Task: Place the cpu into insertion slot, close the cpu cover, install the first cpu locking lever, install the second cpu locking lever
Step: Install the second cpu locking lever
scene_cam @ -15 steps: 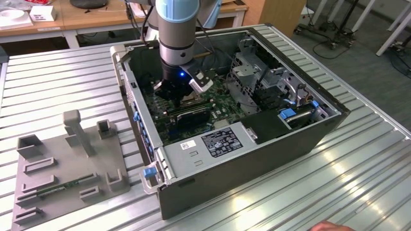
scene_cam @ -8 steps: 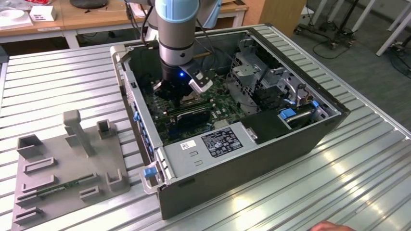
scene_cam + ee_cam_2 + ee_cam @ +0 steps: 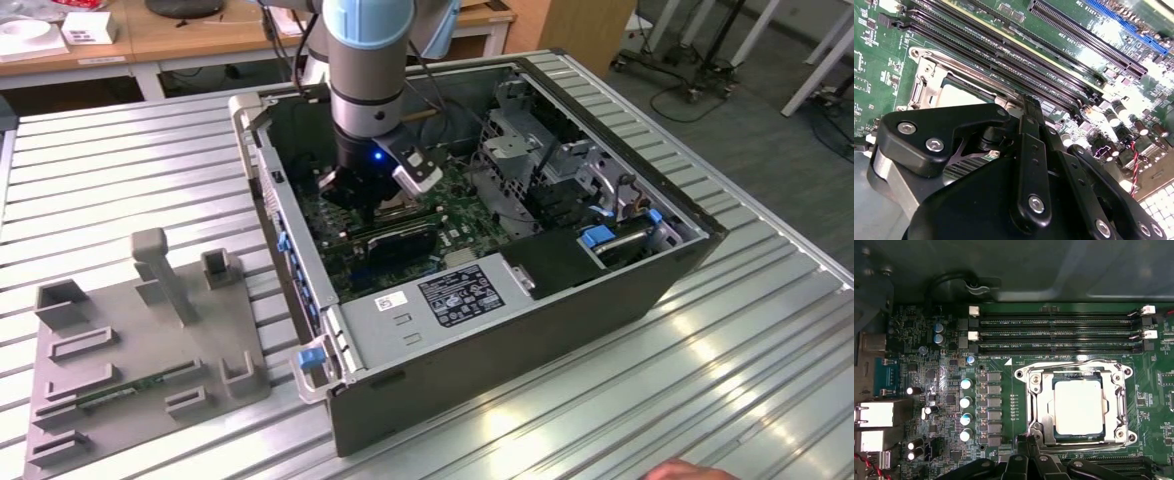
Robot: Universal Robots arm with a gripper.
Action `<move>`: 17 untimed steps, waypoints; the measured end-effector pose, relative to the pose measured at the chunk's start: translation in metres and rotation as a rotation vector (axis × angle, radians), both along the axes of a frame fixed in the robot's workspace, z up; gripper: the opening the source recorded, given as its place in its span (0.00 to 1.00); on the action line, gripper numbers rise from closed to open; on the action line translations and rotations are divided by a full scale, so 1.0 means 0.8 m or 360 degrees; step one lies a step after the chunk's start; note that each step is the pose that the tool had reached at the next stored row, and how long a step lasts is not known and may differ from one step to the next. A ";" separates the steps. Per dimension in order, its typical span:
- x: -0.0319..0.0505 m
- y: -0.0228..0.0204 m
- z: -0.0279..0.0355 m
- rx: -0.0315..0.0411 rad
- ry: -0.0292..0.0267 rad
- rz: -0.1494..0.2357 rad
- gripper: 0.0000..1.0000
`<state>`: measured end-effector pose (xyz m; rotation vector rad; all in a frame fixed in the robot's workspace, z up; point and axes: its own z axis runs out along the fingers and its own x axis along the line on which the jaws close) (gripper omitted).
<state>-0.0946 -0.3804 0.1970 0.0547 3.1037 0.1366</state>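
The cpu [image 3: 1078, 406], pale and square, lies flat in the insertion slot on the green motherboard [image 3: 1004, 340]. The cpu cover [image 3: 1030, 399], a metal frame, lies down around it. A thin wire lever [image 3: 1074, 361] runs along the socket edge beside the memory slots. My gripper [image 3: 1029, 447] is shut with nothing seen between its fingers, its tips at the socket edge opposite those slots. In the second wrist view the gripper [image 3: 1026, 107] sits just past the socket frame [image 3: 929, 75], with the cpu [image 3: 961, 92] partly hidden. In the exterior view the gripper [image 3: 363, 198] reaches down into the open computer case [image 3: 534, 330].
Memory slots [image 3: 1054, 332] and a row of capacitors [image 3: 966, 410] flank the socket. Case walls, a drive cage [image 3: 527, 150] and the power supply [image 3: 454, 295] hem in the arm. A grey fixture [image 3: 140, 340] stands at the exterior view's left. A hand [image 3: 683, 470] shows at the table's near edge.
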 end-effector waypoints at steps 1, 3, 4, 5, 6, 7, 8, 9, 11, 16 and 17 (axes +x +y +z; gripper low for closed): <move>0.000 -0.0003 0.0000 0.0000 0.00000 0.0000 0.11; 0.000 -0.0004 0.0000 0.0000 0.00001 0.0000 0.11; 0.000 -0.0005 -0.0001 0.0000 0.00000 0.0000 0.11; 0.000 -0.0006 -0.0001 0.0000 0.00000 0.0000 0.11; 0.000 -0.0006 -0.0001 0.0000 0.00000 0.0000 0.11; 0.000 -0.0006 -0.0001 0.0000 0.00000 0.0000 0.11; 0.000 -0.0006 -0.0001 0.0000 -0.00001 0.0000 0.11; -0.001 -0.0007 -0.0002 0.0000 -0.00002 0.0000 0.11; -0.003 -0.0006 -0.0002 0.0000 0.00000 0.0000 0.11; -0.004 -0.0006 -0.0005 0.0000 0.00001 0.0000 0.11; -0.004 -0.0006 -0.0006 0.0000 0.00000 0.0000 0.11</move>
